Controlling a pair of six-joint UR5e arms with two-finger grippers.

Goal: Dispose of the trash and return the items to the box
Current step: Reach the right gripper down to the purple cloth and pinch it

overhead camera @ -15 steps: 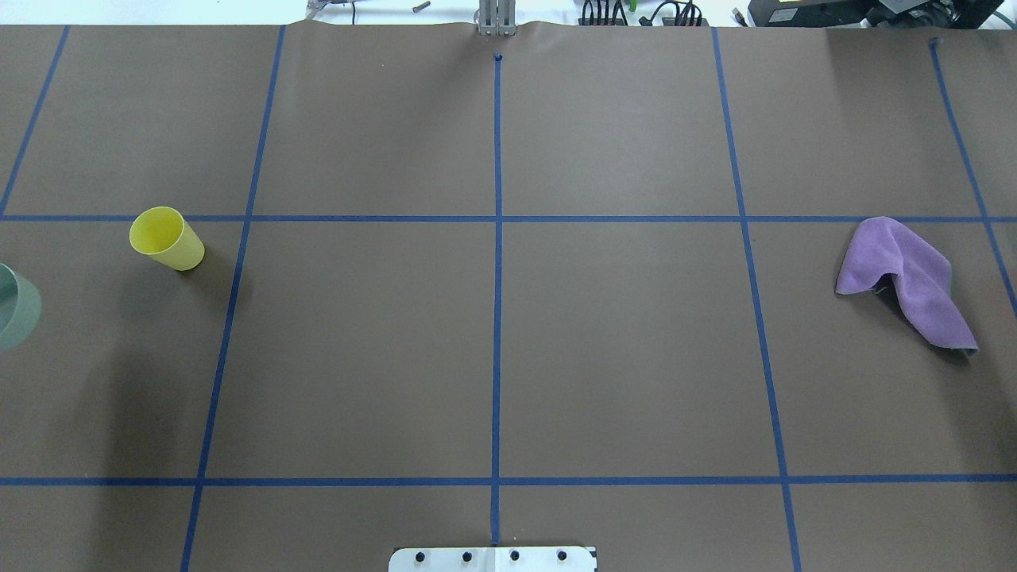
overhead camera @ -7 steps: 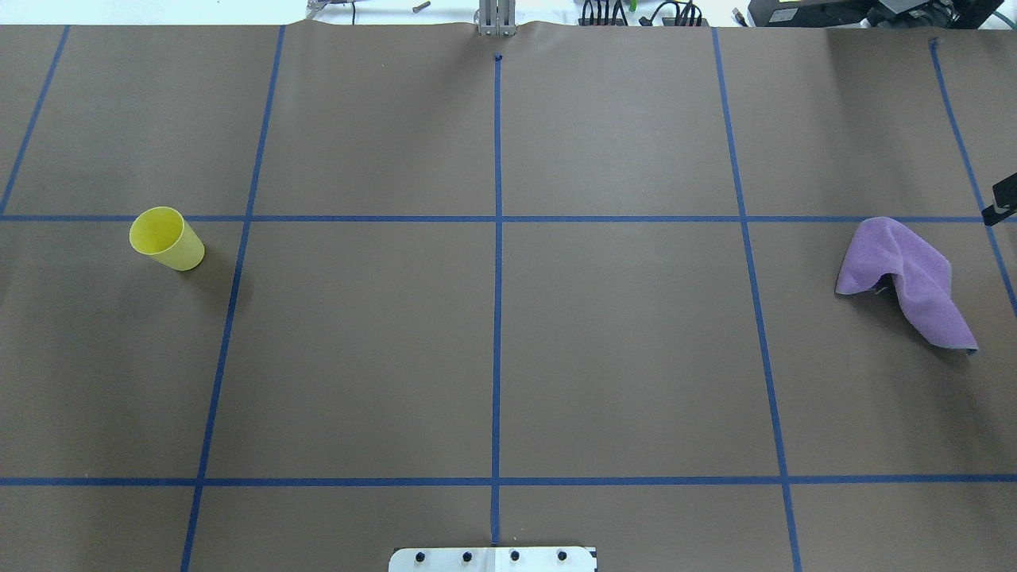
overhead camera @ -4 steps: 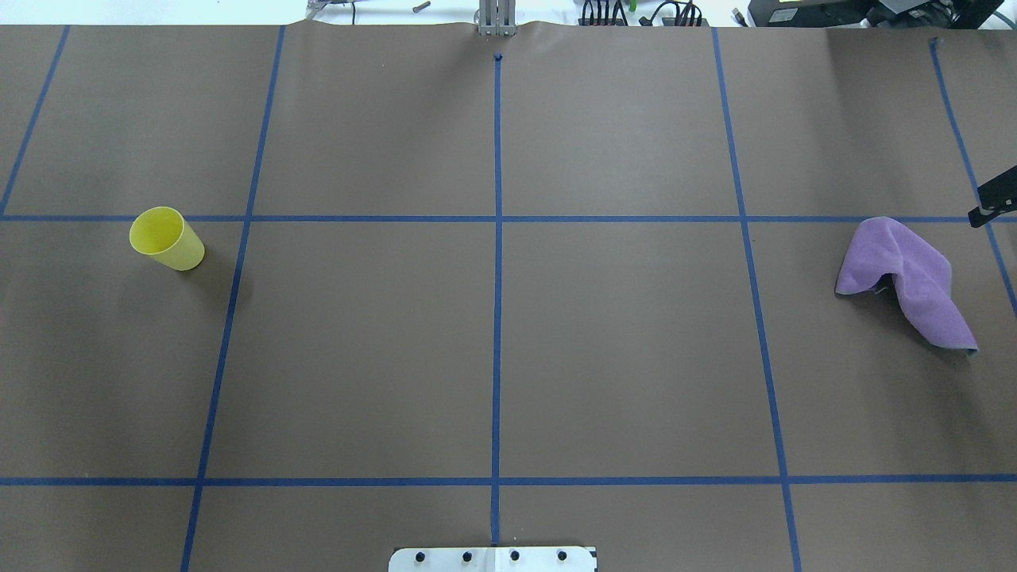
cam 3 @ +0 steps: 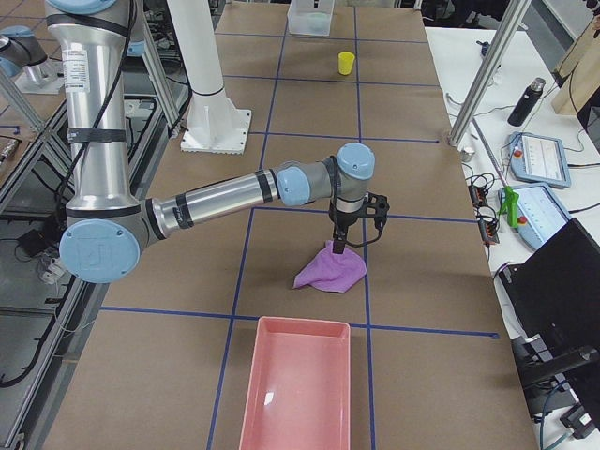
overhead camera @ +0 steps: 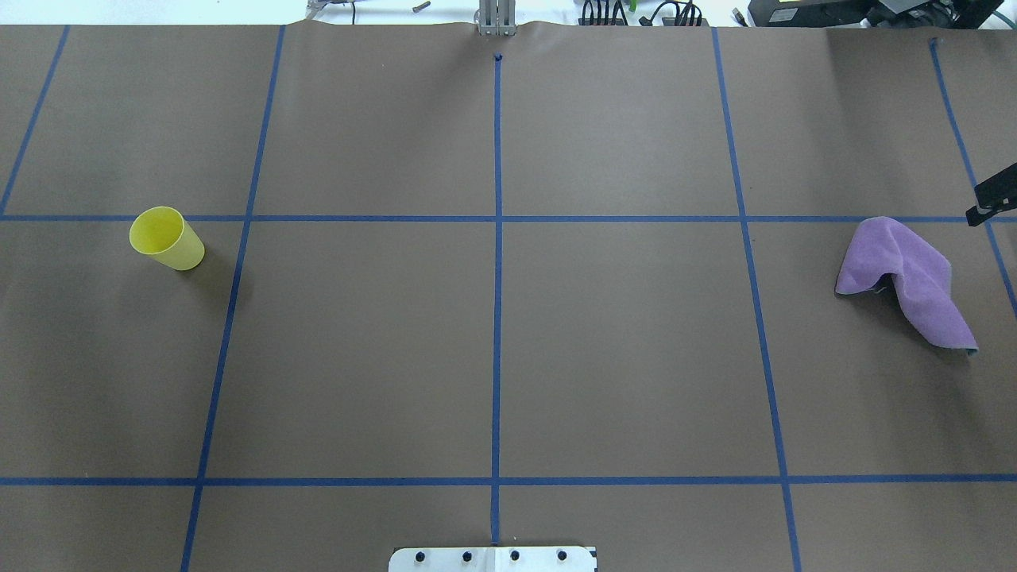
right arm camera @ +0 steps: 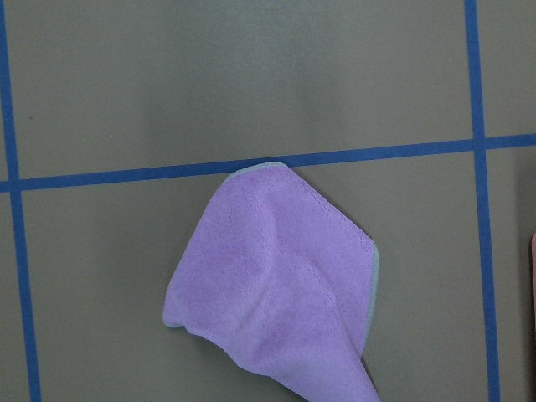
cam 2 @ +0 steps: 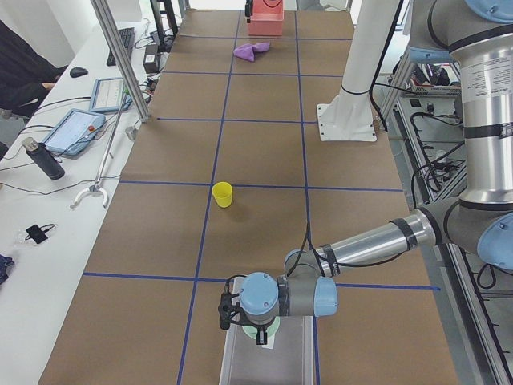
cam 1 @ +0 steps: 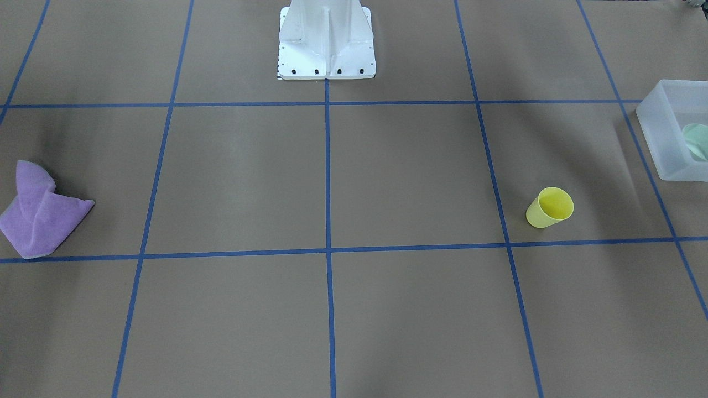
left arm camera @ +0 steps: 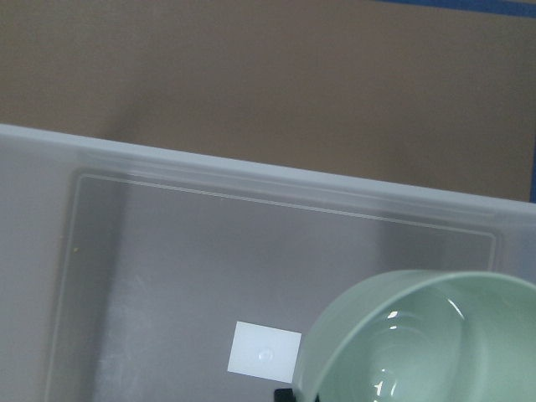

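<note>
The pale mint-green bowl sits inside the frosted-white tub at the table's left end. In the left wrist view the bowl fills the lower right over the tub's floor. My left gripper has its fingers at the bowl's rim. It is nearly shut, just starting to open. The yellow cup stands upright and alone. My right gripper points down just above the purple cloth; only a black part of it shows overhead, so I cannot tell its state.
A pink tray lies beyond the purple cloth at the table's right end. The white bolted base stands at the robot's side of the table. Blue tape lines cross the brown table. Operators' tablets and a bottle lie on the side bench.
The blurred green bowl at the overhead view's left edge has gone out of that view. A black part of my right gripper has come in at the right edge above the cloth.
</note>
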